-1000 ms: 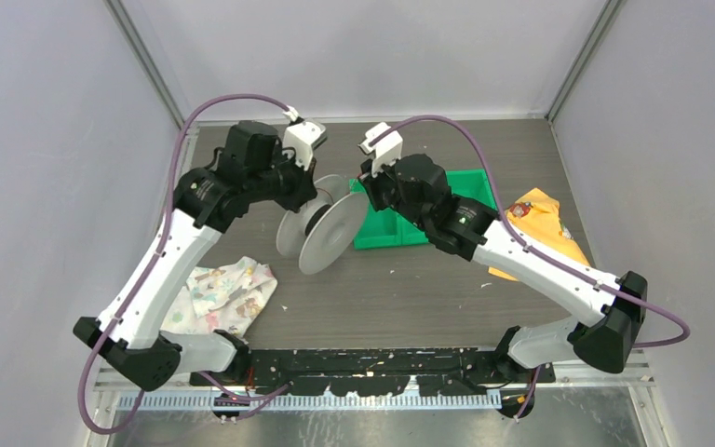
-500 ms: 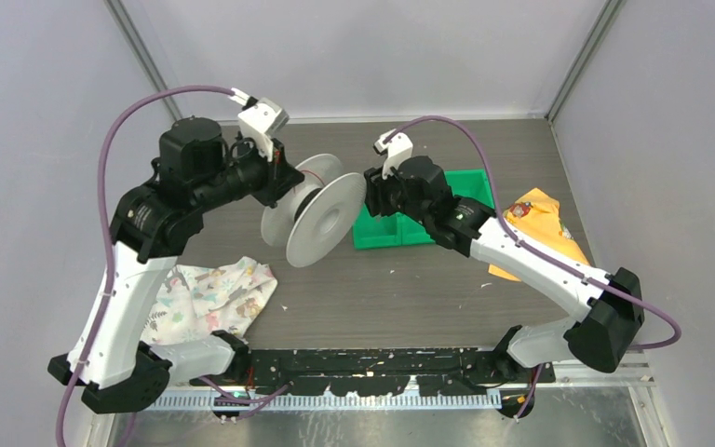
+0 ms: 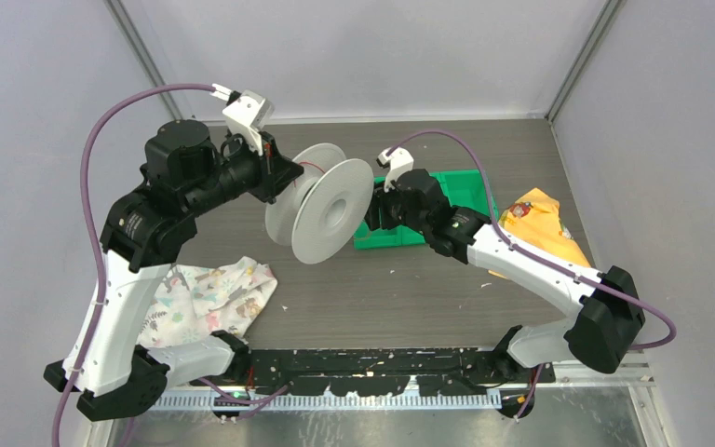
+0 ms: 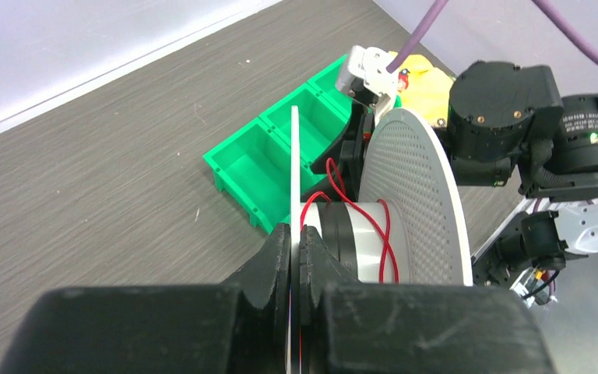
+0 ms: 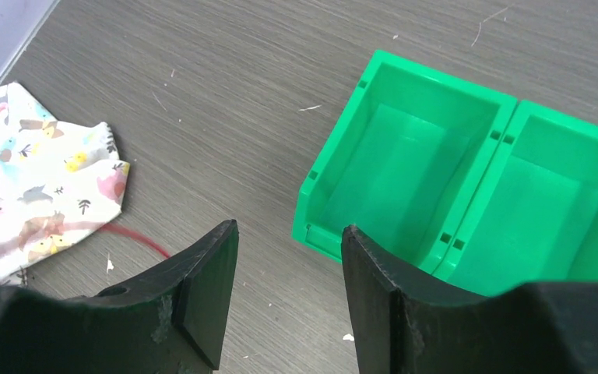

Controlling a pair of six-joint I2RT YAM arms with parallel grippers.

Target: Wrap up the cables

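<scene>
Pinches white spool (image 3: 330,209) by one flange in jaws of left gripper (image 4: 296,241) above the counter's (image 3: 410,289) middle, red cable (image 4: 385,234) looped on its hub. Holds jaws of right gripper (image 5: 288,234) spread beside green bins (image 5: 452,179) toward the far edge.

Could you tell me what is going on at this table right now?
The left gripper is shut on one thin flange of a white spool, which appears to be held off the table. A thin red cable sits in a few loose loops around the spool's hub. The right gripper is open and empty, close to the spool's other flange and above the green bins. A patterned cloth and a yellow bag lie off to the sides.
</scene>
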